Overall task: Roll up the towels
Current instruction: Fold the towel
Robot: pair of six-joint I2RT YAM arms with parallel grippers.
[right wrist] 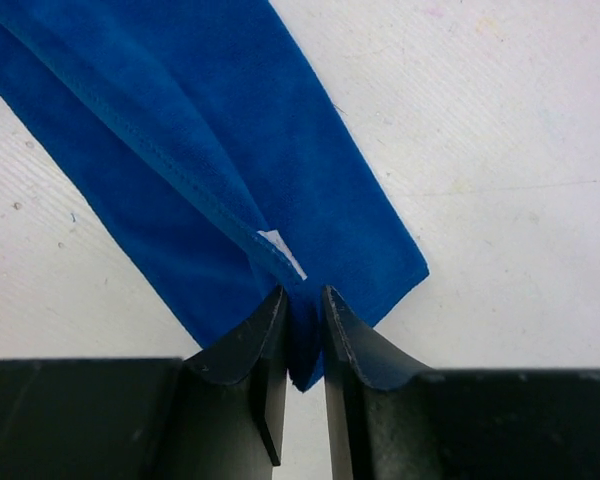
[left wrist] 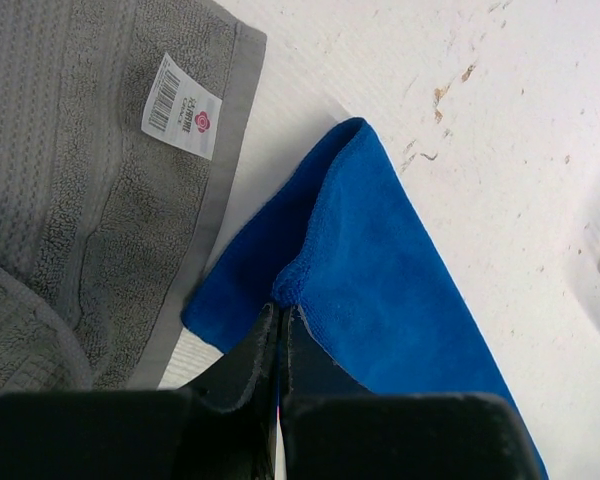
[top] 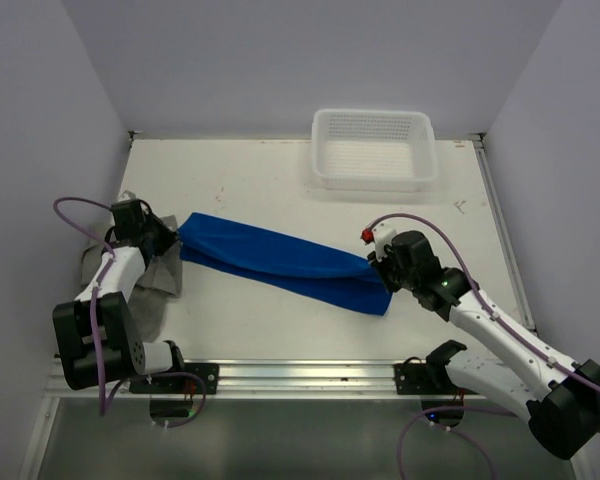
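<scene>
Left gripper (left wrist: 280, 312), nipped tight on blue towel (top: 280, 262) corner; right gripper (right wrist: 302, 300), opening to release far end; grey towel (left wrist: 80, 200), cropped at frame edge, partly under left arm (top: 110, 275).

I'm looking into a robotics lab test cell: a scuffed white tabletop (top: 270, 185) boxed in on three sides by plain pale lilac wall panels (top: 300, 60), an aluminium mounting rail (top: 300, 373) along its near edge carrying two white-and-black robot arms (top: 500, 325), and loose purple cables (top: 68, 204) looping from them.
</scene>
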